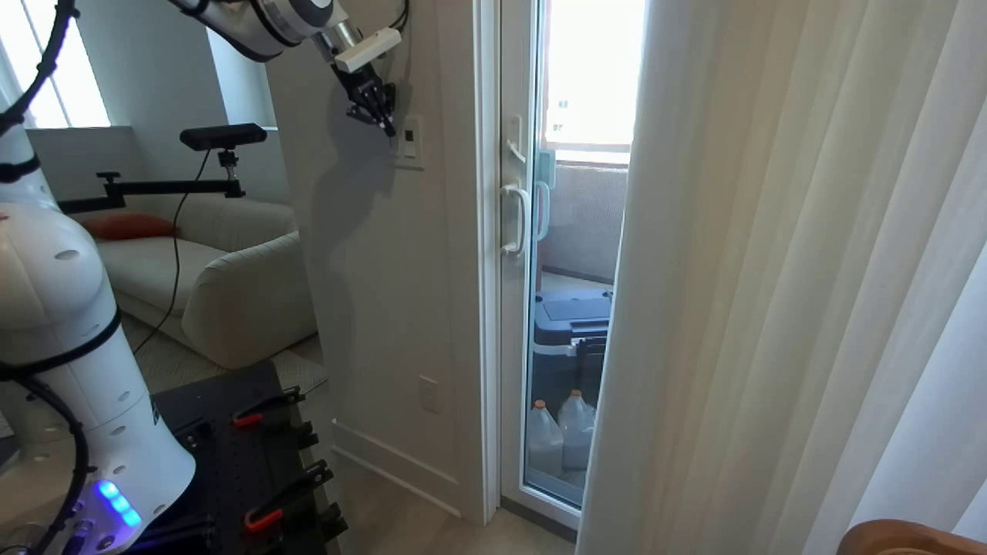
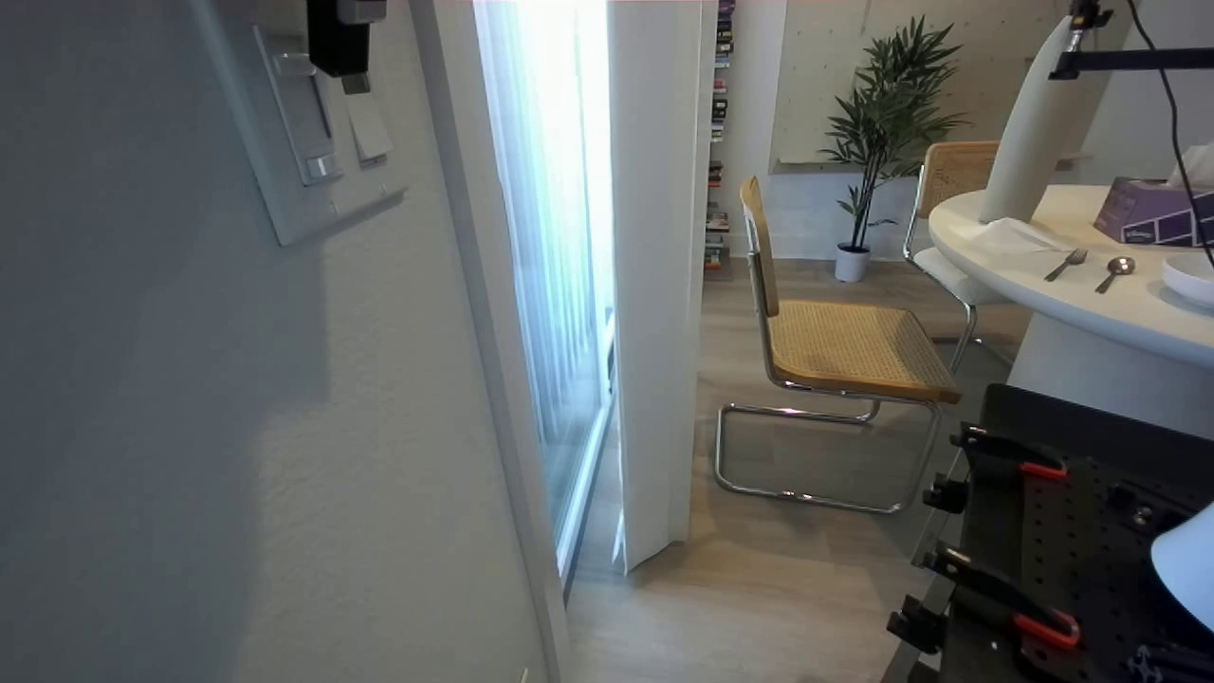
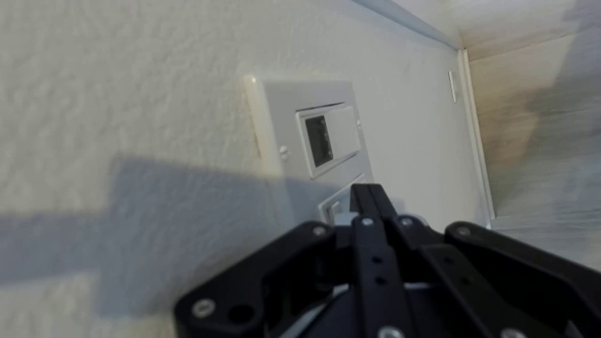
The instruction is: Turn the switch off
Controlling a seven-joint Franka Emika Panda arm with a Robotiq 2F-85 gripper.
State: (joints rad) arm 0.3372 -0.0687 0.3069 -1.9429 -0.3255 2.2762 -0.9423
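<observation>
Black metal two-finger gripper point(image 3: 368, 188) is sitting nearest the lens in the wrist view, fingers pressing against each other, nothing showing between them. Probably serving as one stiff poker. Tips are overlapping the white rectangular plastic switch plate point(image 3: 291, 136), the task's target, in that view; whether they're touching isn't showing.

Pale textured painted wall point(image 1: 385, 293) is carrying the plate and running on below it, likely leaving room for a downward stroke. Off-white pleated fabric curtain point(image 1: 771, 270) is hanging well right of the plate in an exterior view, likely out of play. White-framed glass door point(image 1: 518, 347) is standing right of the plate too, nearer. White jointed robot arm point(image 1: 54, 270) is spanning from lower left of the plate to just above it, wrist leaning down, presumably for a slanted push. Black perforated cart top point(image 1: 227, 455) is lying low left of the plate, likely putting the arm within reach. White vertical door trim point(image 1: 487, 270) is running near the plate's right side, limiting sideways swing.

Plate rim is standing proud of the wall; tips could be snagging. Inside the plate, a white paddle with dark recess point(image 3: 335, 136) is sitting beside a slim white slotted control point(image 2: 303, 112); tips are partly hiding the latter in the wrist view. Which one is needing the throw: unclear.
</observation>
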